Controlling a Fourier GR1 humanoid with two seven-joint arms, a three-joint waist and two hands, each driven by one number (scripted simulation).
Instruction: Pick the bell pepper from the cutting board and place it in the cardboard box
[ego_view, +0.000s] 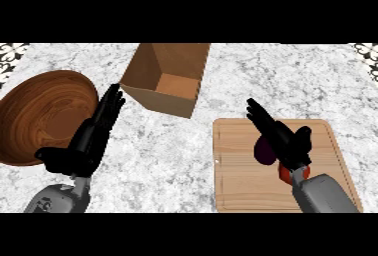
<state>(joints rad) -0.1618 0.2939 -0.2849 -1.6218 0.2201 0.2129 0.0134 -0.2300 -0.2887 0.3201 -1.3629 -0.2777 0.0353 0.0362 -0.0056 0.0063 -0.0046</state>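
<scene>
The wooden cutting board (244, 190) lies at the right of the counter. On it sit a dark eggplant, on the left, and the bell pepper (261, 150), a red patch showing by the wrist; most of it is hidden under my right hand (284, 140). That hand hovers over the pepper with fingers straight, open, pointing up and to the left. I cannot tell whether it touches the pepper. The open cardboard box (168, 80) stands at the top middle, tilted, empty inside. My left hand (90, 135) rests open at the left, fingers up.
A large round wooden bowl (40, 117) sits at the far left, just beside my left hand. Speckled grey counter (162, 160) lies between the board, the box and the bowl.
</scene>
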